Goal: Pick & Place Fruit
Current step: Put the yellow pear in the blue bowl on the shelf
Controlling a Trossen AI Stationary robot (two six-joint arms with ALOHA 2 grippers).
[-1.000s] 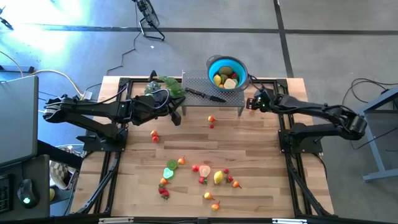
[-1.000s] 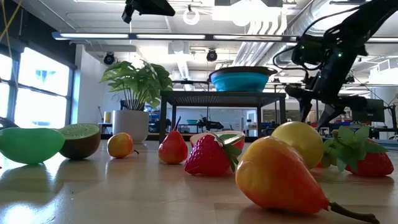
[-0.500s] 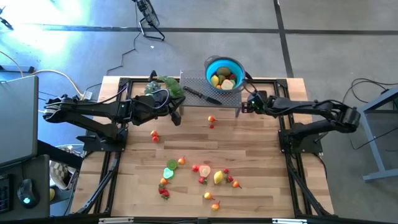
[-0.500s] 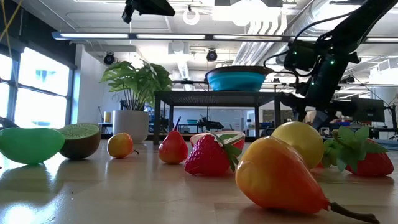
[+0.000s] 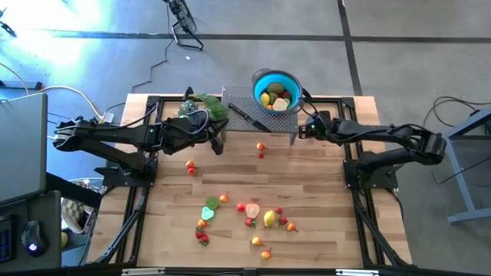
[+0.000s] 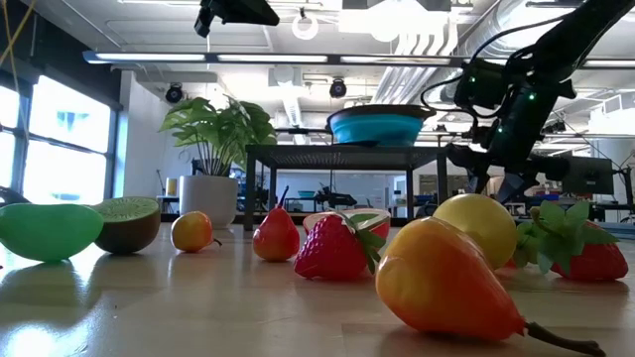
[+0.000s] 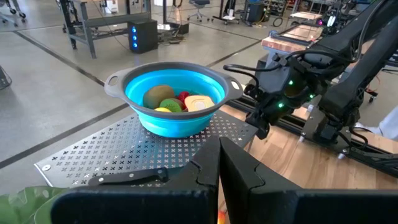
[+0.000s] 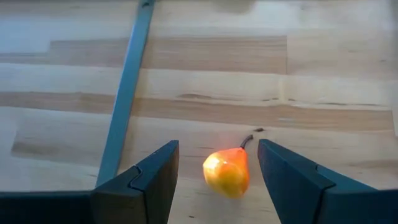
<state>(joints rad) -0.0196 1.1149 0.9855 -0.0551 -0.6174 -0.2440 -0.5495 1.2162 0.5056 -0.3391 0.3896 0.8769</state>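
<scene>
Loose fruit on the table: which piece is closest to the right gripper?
The small orange-yellow pear by the mesh stand's front edge. It lies just ahead of the open right gripper, seen between its fingers in the right wrist view; most of the other loose fruit is clustered far nearer the table's front.

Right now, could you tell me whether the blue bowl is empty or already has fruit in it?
Not empty. The bowl upright on the perforated shelf holds a kiwi and other pieces.
</scene>
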